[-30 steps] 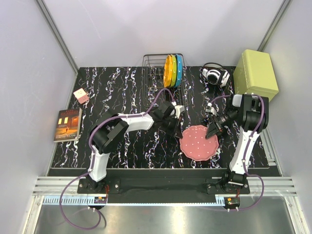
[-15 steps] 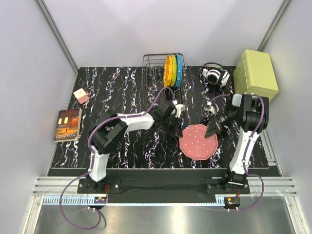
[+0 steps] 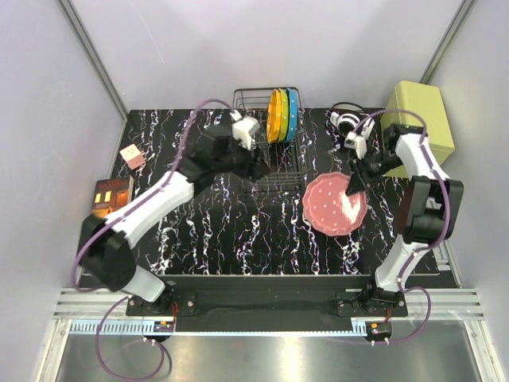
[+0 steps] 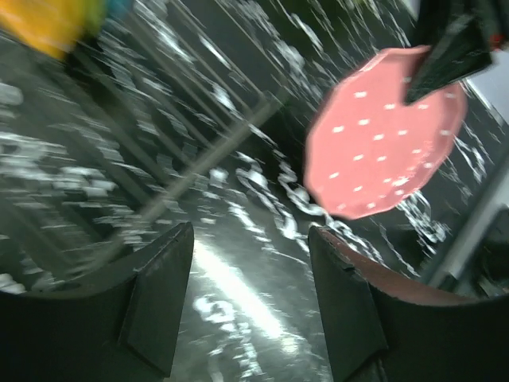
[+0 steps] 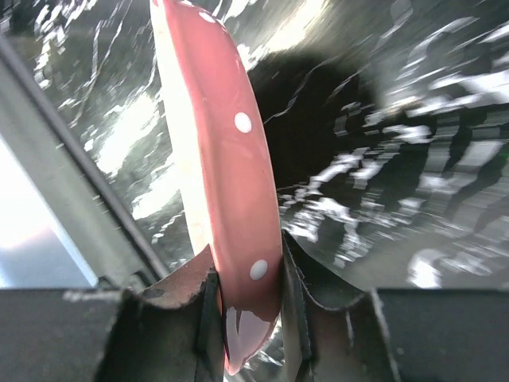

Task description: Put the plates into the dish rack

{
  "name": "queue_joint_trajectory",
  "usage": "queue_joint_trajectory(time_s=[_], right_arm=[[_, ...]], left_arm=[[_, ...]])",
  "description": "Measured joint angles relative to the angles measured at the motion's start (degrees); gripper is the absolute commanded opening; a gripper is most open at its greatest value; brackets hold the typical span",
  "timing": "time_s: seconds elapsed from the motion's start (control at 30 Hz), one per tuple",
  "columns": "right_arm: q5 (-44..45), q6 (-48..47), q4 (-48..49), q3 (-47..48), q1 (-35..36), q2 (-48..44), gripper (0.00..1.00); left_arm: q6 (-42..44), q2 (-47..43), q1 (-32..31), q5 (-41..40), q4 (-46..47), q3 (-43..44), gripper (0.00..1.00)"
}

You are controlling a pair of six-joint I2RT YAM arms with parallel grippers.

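**Last plate in hand:** The right pincer (image 3: 354,185) pinches the rim of the pink round scallop-edged plate with white dots (image 3: 336,207). The wrist view shows one finger pressed against each face of the edge. Gripped by the rim alone, the plate extends beyond and below the fingertips, over the black white-veined tabletop (image 3: 199,231). Whether its far edge touches that surface cannot be told. The edge grip looks chosen so the plate can be turned upright and slipped between prongs.

The black wire dish rack (image 3: 242,102) lies to this pincer's left and a little farther from the arm bases, near the plate but apart from it. At the rack's right end the orange plate (image 3: 273,116), the yellow-green plate (image 3: 283,116) and the blue plate (image 3: 293,111) stand on edge, side by side. That leaves free slots to their left.

The left pincer (image 3: 258,169) is over the rack's near end, its fingers spread and nothing between them. The pink plate is ahead of it and to its right. It is moving up and away from the plate.
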Motion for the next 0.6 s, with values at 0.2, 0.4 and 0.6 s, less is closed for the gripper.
queue_joint_trajectory(time_s=[0.2, 0.4, 0.6], right_arm=[[4.3, 2.7, -1.4, 12.5, 0.2, -11.1, 0.0], [4.8, 17.5, -2.1, 35.3, 1.6, -14.7, 0.0], [15.2, 37.2, 7.9, 37.0, 14.8, -16.5, 0.0]], left_arm=[[4.8, -12.1, 4.4, -5.6, -2.2, -2.8, 0.65], [7.7, -17.7, 8.1, -13.2, -2.8, -7.9, 0.66], [7.7, -18.8, 9.7, -18.6, -4.1, -11.3, 0.65]])
